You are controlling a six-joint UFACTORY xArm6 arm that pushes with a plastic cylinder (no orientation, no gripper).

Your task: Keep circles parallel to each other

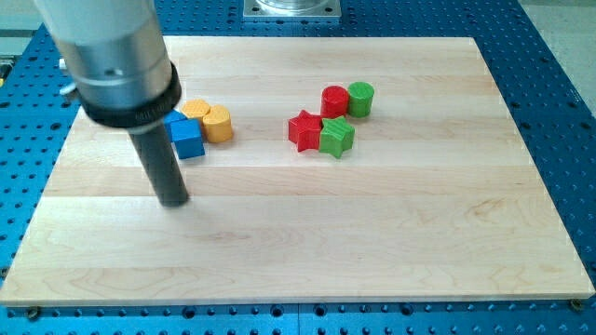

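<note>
Two round blocks side by side, red beside green, on the wooden tabletop (279,233).

The red cylinder (334,100) touches the green cylinder (360,98) on its right; just below it a red star (304,129) and a green star (337,137) touch. Well to its left sit two yellow blocks (217,123) (195,110) and a blue cube (187,138). My tip (174,199) rests below that cube; no claw shows.

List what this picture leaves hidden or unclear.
- Camera view: the arm's grey housing covers part of the blue block and whatever lies behind it.
- The yellow block behind the yellow cylinder is half covered; its shape is unclear.
- The view's top edge cuts off the arm.
- My tip shows, below the blue block.
</note>
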